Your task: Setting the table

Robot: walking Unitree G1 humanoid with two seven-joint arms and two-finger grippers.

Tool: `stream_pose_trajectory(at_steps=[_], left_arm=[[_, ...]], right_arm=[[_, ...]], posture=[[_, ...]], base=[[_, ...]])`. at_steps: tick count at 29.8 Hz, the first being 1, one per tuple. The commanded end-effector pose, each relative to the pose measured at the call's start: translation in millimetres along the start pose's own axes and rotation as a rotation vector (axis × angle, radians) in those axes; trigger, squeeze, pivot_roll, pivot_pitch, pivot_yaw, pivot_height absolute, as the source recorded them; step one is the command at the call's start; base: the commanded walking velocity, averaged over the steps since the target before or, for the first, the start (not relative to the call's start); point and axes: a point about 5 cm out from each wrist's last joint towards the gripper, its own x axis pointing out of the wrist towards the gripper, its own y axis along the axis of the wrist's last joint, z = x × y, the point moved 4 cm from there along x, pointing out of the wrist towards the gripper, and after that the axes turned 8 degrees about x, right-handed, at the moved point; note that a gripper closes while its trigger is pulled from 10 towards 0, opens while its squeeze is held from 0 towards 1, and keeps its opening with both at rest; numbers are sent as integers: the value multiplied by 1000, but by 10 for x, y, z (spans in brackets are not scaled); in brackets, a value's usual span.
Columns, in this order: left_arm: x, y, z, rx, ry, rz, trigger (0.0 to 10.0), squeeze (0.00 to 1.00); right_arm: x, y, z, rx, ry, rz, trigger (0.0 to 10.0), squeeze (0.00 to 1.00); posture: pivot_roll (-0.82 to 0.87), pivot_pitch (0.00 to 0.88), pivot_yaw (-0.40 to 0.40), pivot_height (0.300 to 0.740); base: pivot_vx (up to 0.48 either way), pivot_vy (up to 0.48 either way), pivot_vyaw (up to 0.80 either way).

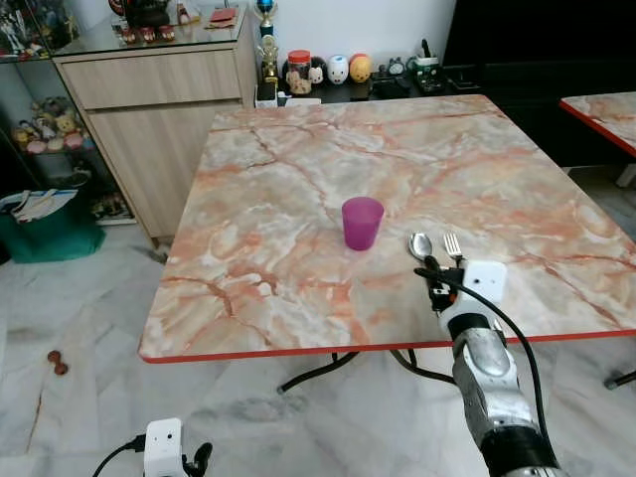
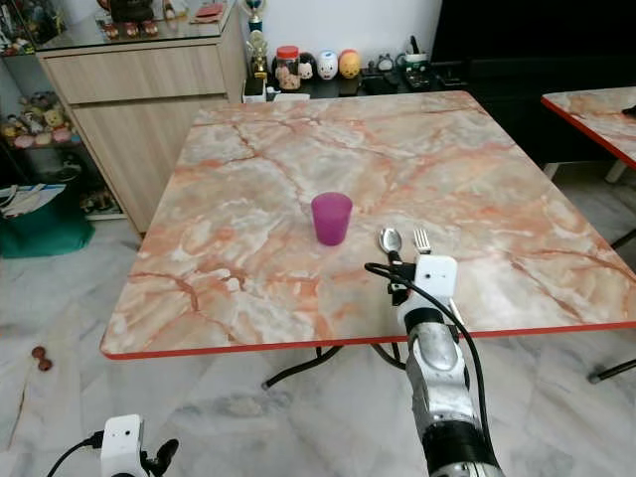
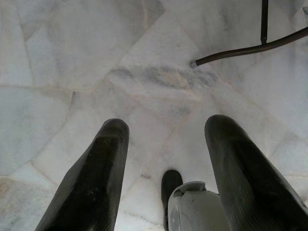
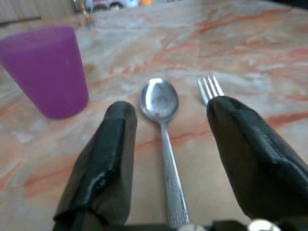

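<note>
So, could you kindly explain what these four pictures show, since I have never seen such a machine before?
This is a humanoid robot with two silver arms, each ending in a gripper of two long black fingers. The two wide pictures come from cameras in its head, looking down at a marble-patterned table. On it stand a purple cup, a spoon and a fork, side by side. The other two pictures come from cameras on the wrists, looking along the fingers. The right gripper hovers over the spoon's handle with its jaws open, holding nothing. The left gripper hangs idle above the tiled floor, jaws open as well.
</note>
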Motion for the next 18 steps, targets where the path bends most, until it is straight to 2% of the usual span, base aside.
stream_pose_trajectory(at_steps=[1,5,11,12,13,14,18], left_arm=[[-7,-27,-20,1,3,-11,10000,0],[-3,-12,-16,1,3,-7,10000,0],[-2,-11,-15,-1,2,-6,10000,0],[-2,-14,-19,-3,3,-8,10000,0],[-3,-17,-21,-3,3,-9,10000,0],[-3,-19,-22,-3,4,-10,10000,0],[-8,-42,-15,-6,-1,-19,10000,0]], right_arm=[[55,-34,11,-20,-18,-48,10000,1000],[153,0,11,51,-51,-83,10000,1000],[270,111,-73,51,-30,-88,10000,1000],[301,149,-84,49,-37,-83,10000,733],[315,165,-90,52,-40,-82,10000,306],[323,174,-93,55,-42,-82,10000,0],[324,94,-116,55,-37,-123,10000,0]], posture=[[-60,0,43,707],[-60,0,44,707],[-60,0,46,707],[-59,0,46,707],[-59,0,46,707],[-59,0,46,707],[-55,0,41,707]], base=[[0,0,0],[0,0,0],[0,0,0],[0,0,0],[0,0,0],[0,0,0],[0,0,0]])
